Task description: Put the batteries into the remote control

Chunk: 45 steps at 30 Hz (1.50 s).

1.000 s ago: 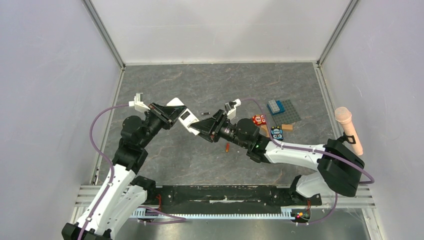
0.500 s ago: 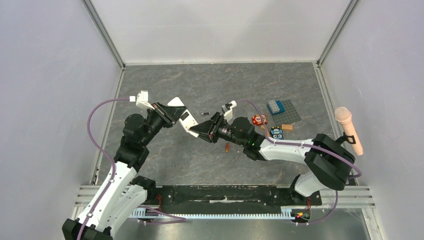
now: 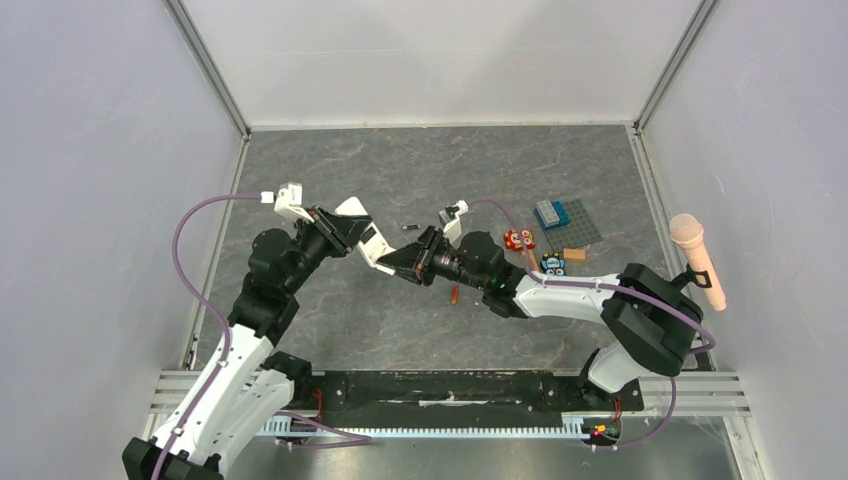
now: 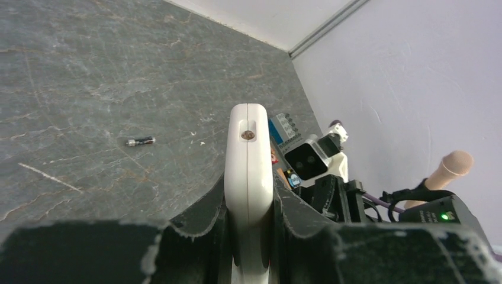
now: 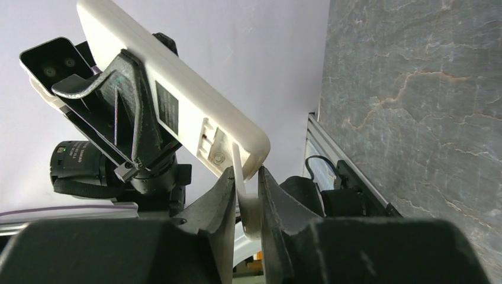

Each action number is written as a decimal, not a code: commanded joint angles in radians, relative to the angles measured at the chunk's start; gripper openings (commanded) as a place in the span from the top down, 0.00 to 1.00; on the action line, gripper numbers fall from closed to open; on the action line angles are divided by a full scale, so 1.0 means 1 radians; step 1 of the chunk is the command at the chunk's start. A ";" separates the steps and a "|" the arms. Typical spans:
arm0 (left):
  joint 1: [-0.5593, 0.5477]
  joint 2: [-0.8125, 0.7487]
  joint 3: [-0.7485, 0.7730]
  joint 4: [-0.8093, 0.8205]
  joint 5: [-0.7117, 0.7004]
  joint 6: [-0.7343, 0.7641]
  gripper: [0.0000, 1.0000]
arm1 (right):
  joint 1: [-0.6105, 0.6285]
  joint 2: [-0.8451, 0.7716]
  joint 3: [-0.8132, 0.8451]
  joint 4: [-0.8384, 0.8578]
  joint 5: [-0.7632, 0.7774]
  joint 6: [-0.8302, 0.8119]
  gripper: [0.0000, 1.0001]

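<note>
My left gripper point(image 3: 345, 228) is shut on the white remote control point(image 3: 360, 232) and holds it in the air, plain back up. In the left wrist view the remote point(image 4: 248, 154) stands edge-on between the fingers point(image 4: 201, 216). My right gripper point(image 3: 386, 263) meets the remote's near end. In the right wrist view it point(image 5: 245, 184) is shut on a thin white cover piece point(image 5: 247, 207) that touches the end of the remote point(image 5: 171, 100). The dark battery point(image 3: 409, 226) lies on the table beyond both grippers and also shows in the left wrist view point(image 4: 140, 141). The orange-red battery point(image 3: 454, 294) lies under the right forearm.
A small red block with white circles point(image 3: 517, 239), a blue block point(image 3: 553, 265), a wooden piece point(image 3: 574, 254) and a grey baseplate with a blue brick point(image 3: 568, 220) lie at the right. A pink microphone point(image 3: 697, 258) leans at the right wall.
The right gripper has shifted a little left, staying at the remote's end. The left wrist has turned slightly, and the remote has moved a little with it.
</note>
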 commanded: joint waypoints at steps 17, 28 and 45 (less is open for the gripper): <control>0.016 -0.114 0.017 -0.088 -0.035 0.143 0.98 | -0.121 -0.295 -0.067 -0.596 0.178 -0.553 0.74; 0.015 -0.111 0.044 -0.162 0.179 0.221 0.98 | -0.247 -0.123 -0.046 -0.867 0.360 -0.772 0.73; 0.015 -0.019 0.057 -0.238 0.137 0.189 0.98 | -0.198 -0.069 0.044 -0.926 0.397 -0.828 0.52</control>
